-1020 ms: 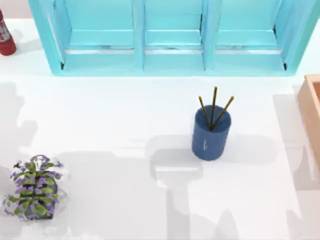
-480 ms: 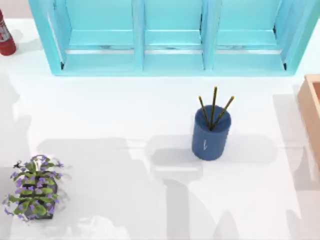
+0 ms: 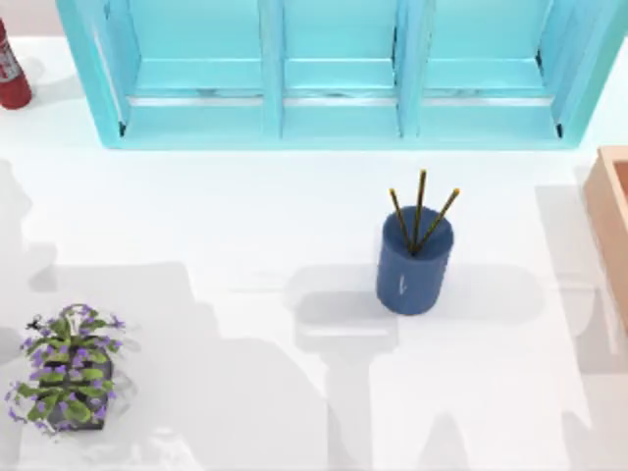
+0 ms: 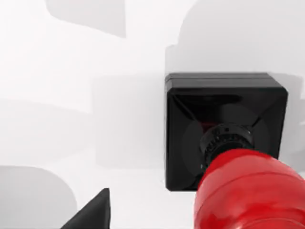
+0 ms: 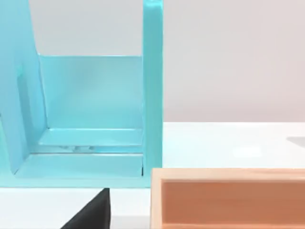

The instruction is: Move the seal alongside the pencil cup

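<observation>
The seal (image 4: 224, 143) stands on the white table, seen from straight above in the left wrist view. Its glossy red knob (image 4: 250, 191) rises from a square black base (image 4: 186, 119). My left gripper (image 4: 155, 222) hovers open over it. One black fingertip (image 4: 90, 212) is off to the side of the base and touches nothing. The pencil cup (image 3: 414, 260) is dark blue with three pencils and stands right of the table's centre. My right gripper (image 5: 155, 222) is parked open at the right side, one fingertip (image 5: 90, 212) showing.
A turquoise shelf unit (image 3: 339, 74) spans the back of the table. A wooden box (image 3: 610, 221) sits at the right edge, a red extinguisher (image 3: 12, 69) at the back left, and a potted purple-flowered plant (image 3: 67, 368) at the front left.
The arm's shadow on the left half of the table has shifted. The pencil cup, plant and box have stayed in place.
</observation>
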`<state>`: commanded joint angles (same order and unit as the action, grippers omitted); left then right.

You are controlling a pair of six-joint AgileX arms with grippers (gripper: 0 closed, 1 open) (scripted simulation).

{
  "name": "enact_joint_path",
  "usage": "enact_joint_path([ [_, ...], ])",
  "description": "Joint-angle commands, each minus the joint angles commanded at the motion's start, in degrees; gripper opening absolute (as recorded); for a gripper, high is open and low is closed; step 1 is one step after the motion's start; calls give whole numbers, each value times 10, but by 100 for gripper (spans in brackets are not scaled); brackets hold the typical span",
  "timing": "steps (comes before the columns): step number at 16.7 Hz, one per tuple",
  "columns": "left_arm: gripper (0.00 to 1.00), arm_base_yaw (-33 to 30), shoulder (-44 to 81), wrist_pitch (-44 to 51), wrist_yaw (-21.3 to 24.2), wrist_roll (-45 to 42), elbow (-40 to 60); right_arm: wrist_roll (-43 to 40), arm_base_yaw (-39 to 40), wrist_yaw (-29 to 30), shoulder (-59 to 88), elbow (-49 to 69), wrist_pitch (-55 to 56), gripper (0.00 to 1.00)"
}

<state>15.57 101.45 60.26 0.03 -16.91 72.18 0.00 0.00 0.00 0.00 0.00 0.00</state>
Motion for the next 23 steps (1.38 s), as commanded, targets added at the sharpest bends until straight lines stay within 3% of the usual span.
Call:
enact_joint_path([
  [4, 100, 2, 22, -86, 0, -2, -67, 0, 0, 0, 0, 0, 0, 100],
  [9, 100, 2, 25, -93, 0, -2, -73, 0, 0, 0, 0, 0, 0, 100],
  [22, 2, 2, 25, -93, 0, -2, -73, 0, 0, 0, 0, 0, 0, 100],
  [23, 0, 2, 25, -93, 0, -2, -73, 0, 0, 0, 0, 0, 0, 100],
])
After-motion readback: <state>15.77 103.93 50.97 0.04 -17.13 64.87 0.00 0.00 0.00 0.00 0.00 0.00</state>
